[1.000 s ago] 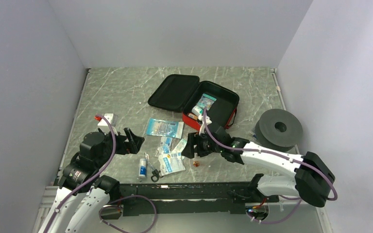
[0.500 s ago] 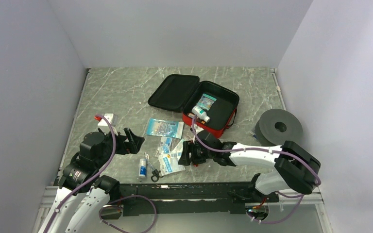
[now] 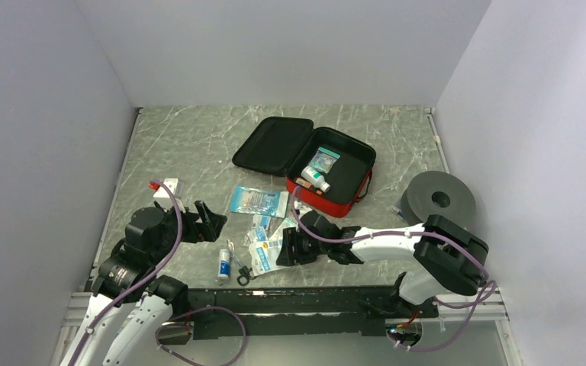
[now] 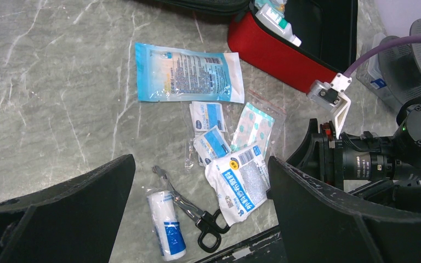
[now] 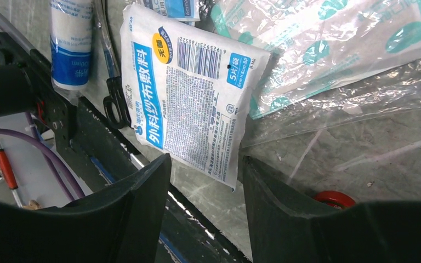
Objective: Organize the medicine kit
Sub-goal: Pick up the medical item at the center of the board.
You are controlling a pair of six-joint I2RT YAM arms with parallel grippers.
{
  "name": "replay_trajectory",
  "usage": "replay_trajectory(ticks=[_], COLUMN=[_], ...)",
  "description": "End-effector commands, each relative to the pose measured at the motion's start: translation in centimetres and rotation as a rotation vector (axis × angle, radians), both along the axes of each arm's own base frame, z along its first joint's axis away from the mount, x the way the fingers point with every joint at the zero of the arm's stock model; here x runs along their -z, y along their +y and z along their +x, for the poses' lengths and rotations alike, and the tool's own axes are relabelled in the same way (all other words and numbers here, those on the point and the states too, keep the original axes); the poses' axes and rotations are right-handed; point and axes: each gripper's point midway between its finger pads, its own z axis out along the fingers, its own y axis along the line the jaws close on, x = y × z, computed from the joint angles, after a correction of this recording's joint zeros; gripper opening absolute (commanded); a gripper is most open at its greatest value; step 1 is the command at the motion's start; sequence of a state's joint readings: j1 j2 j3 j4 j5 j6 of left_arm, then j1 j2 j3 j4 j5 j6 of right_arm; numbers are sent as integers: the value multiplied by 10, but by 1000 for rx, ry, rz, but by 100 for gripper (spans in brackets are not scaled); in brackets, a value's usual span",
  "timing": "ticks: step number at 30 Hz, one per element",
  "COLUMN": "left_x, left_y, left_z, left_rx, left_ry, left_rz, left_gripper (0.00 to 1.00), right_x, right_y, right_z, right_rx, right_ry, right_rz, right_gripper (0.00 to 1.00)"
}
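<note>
Here my right jaws straddled a corner of the gauze packet (image 5: pixel 189 93).
Half open, gripping nothing, poised to pinch; left jaws wide, empty.

the top camera hangs high behind the two arms and looks down and forward, far enough back to take in the whole table (image 3: pixel 191 145) and the walls around it, with the arm bases along its bottom edge. the left wrist camera sits low at the near left, looking across to the right at a white dressing packet (image 4: pixel 240 183), scissors (image 4: pixel 189 208) and the medicine kit (image 4: pixel 285 52). the right wrist camera is pressed close to that same packet, which fills much of its view; the overhead view shows it too.
</note>
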State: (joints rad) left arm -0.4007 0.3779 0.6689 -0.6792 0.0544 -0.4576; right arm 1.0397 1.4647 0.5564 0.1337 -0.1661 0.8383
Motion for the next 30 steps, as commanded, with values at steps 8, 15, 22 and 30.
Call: replay_trajectory(ticks=[8, 15, 22, 30], left_x=[-17, -17, -17, -16], left_y=[-1, -1, -1, -1], left_z=[2, 3, 2, 2], left_rx=[-3, -3, -3, 0], left_ry=[-41, -40, -40, -38], left_rz=[-16, -16, -16, -16], left_gripper=[99, 99, 99, 99], right_x=[-7, -8, -21, -53], right_y=[14, 13, 14, 9], right_z=[4, 5, 9, 17], right_rx=[11, 23, 31, 60], right_ry=[-12, -17, -44, -120], right_rz=[43, 37, 45, 82], right_gripper=[37, 16, 0, 0])
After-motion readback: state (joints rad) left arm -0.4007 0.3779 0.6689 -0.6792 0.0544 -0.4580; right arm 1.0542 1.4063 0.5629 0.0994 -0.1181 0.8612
